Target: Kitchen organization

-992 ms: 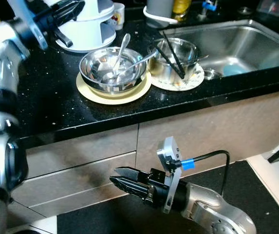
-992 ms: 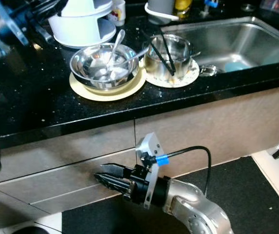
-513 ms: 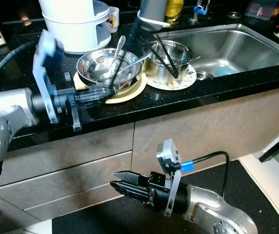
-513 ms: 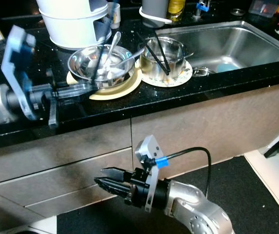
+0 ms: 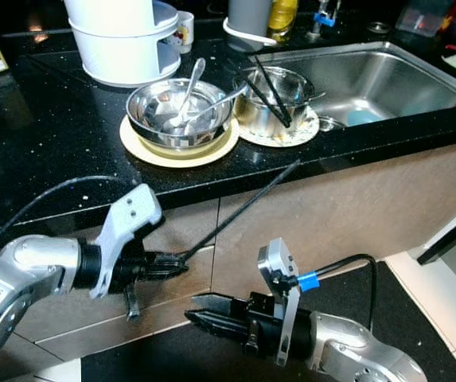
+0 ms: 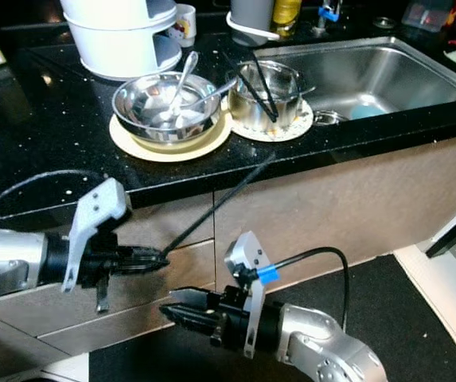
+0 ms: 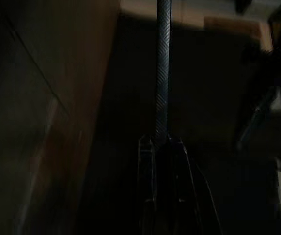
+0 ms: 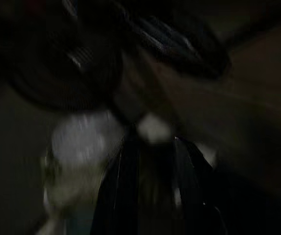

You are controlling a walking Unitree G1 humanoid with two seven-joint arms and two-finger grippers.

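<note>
Left gripper (image 5: 176, 265) pinches a thin black chopstick (image 5: 243, 208) below the glossy speckled worktop (image 5: 52, 143); right gripper (image 5: 200, 320) hangs low, fingers narrowly parted.

The speckled black countertop (image 5: 44, 151) lies bare across the left of the frame. Centre top, a steel bowl on a cream plate (image 5: 181, 119) and a steel pot with black chopsticks (image 5: 279, 99) crowd the stainless sink (image 5: 379, 76). A long black chopstick (image 5: 243, 208) slants across the beige drawer fronts (image 5: 323, 215).
</note>
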